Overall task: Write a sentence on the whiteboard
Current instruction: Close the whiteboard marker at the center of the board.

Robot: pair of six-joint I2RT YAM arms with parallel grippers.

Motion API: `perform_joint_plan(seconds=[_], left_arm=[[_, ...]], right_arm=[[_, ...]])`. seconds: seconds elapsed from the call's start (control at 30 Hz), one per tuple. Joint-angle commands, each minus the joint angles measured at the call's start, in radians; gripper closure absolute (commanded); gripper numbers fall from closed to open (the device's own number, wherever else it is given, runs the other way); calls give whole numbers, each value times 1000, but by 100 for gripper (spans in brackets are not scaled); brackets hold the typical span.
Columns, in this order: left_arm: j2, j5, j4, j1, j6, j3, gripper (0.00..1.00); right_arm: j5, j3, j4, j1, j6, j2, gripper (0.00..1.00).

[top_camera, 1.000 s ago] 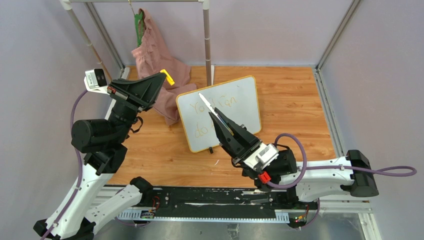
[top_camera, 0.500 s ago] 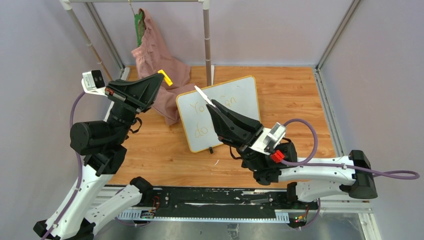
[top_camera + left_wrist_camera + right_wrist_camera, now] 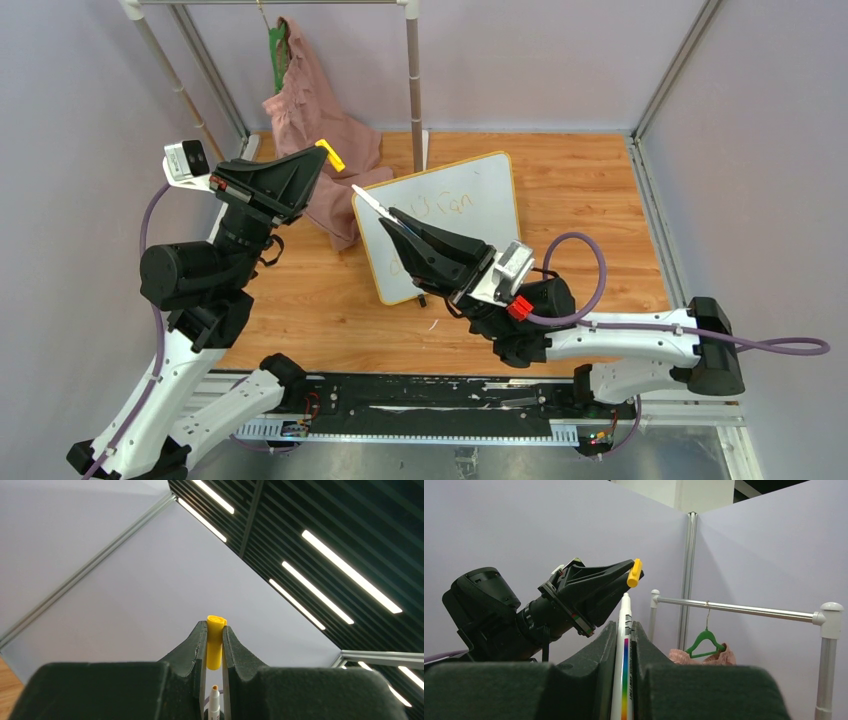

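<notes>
Whiteboard (image 3: 485, 235) stands about mid-bench, a little toward the far edge, set askew to the bench (image 3: 590, 200) edges, feet on the near side. The orange sentence (image 3: 452, 206) is on it in two lines. The left part of the upper line and the right part of the lower line are hidden behind the right arm, so it can't be read whole, but the writing looks finished. Right fingers (image 3: 402, 227) pinch a white marker (image 3: 368, 199) by the barrel, nib end raised off the board and aimed toward the far left corner. Left fingers (image 3: 308, 168) pinch a yellow cap (image 3: 333, 156), held high over the left side of the bench beside a pink garment (image 3: 320, 120) on a rack. Right wrist view: nib sits just below the cap, close but not touching. Left wrist view: cap clamped at the finger tips, nib showing below it. Judgement: the step in hand is recapping, not writing. The next move calls for lining the nib up with the cap's mouth on one axis, then a straight, firm push. Which way the mouth faces is hard to tell. An off-axis push could twist either piece in its pinch.
</notes>
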Motion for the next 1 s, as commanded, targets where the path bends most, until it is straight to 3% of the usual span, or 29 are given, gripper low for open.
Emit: perform_joint_plan(seconds=[0.0,0.97], left_arm=[[-6,-4,33,-7,-4,6,100],[-13,0,33,-7,-13,-12,100]], right_arm=[[-4,47,11,-9,3,11,100],[13,92,70,-8,-32,51,100]])
